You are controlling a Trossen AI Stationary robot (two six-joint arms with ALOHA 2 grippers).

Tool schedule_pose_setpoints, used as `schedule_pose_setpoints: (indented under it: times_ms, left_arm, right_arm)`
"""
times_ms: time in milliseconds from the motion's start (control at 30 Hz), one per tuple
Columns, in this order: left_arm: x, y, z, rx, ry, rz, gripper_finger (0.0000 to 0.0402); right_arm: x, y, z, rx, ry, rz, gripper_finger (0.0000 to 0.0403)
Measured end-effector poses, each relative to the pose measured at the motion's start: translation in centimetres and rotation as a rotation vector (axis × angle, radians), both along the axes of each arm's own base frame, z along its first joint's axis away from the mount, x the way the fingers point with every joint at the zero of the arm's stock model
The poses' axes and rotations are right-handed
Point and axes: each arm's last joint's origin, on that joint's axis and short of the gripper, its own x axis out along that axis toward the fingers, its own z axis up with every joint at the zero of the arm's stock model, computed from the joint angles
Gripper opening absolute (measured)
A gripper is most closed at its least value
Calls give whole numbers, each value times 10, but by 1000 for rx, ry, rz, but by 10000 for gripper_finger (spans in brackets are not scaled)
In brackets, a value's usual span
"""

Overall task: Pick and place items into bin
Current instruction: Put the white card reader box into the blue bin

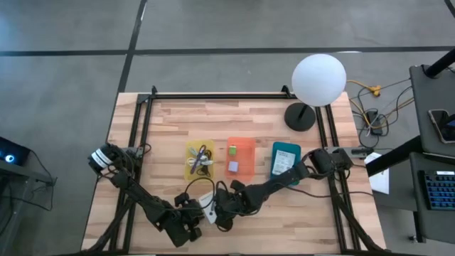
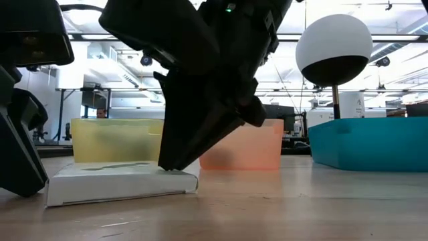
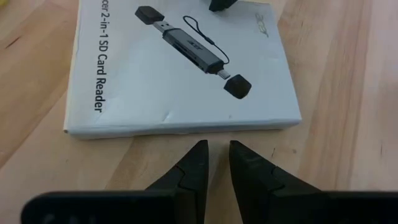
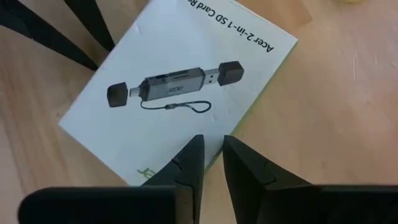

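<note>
**Both pincers closed in on the SD card reader box**

Your left pincer (image 3: 215, 163) sat low over the front of the wooden surface (image 1: 163, 121), its two dark fingers nearly together with only a thin gap between them, holding nothing. Their tips pointed at the near edge of the white card reader box (image 3: 180, 68), just short of it and not touching. Your right pincer (image 4: 210, 158) was in much the same state: fingers almost closed, empty, tips hanging at the edge of the same box (image 4: 180, 87). In the low view one dark finger came down onto the top of the box (image 2: 120, 181), which lay flat on the surface.

From above, you had both pincers meeting at the front centre of the surface, with the box (image 1: 208, 207) between them; the left arm reached in from the left edge and the right arm stretched across from the right.

Farther back stood three bins in a row: a yellow bin (image 1: 200, 160) holding a purple strap and small grey pieces, an orange bin (image 1: 241, 158) with a tiny green cube (image 1: 232, 149) and a small pale piece, and a teal bin (image 1: 285, 158) carrying a white card. A white globe lamp (image 1: 319, 80) stood at the back right corner.
</note>
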Motion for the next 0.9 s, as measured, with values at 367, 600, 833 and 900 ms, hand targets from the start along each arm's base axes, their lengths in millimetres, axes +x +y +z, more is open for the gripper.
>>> schedule_pose_setpoints:
  times_ms: [367, 600, 833, 900]
  left_arm:
    - [-1, -3, 2, -14, -7, 14, 52]
    - [0, -3, 3, -10, -18, 21, 52]
    - [0, -4, 4, -12, -21, 23, 52]
    - [1, -6, 6, -42, -23, 31, 52]
  right_arm:
    - [-15, -3, -24, 1, 78, -39, 34]
    - [-19, -2, -31, 50, 75, -71, 33]
    - [-13, 5, -25, 114, 18, -44, 33]
    - [-11, 7, -25, 130, 7, -12, 33]
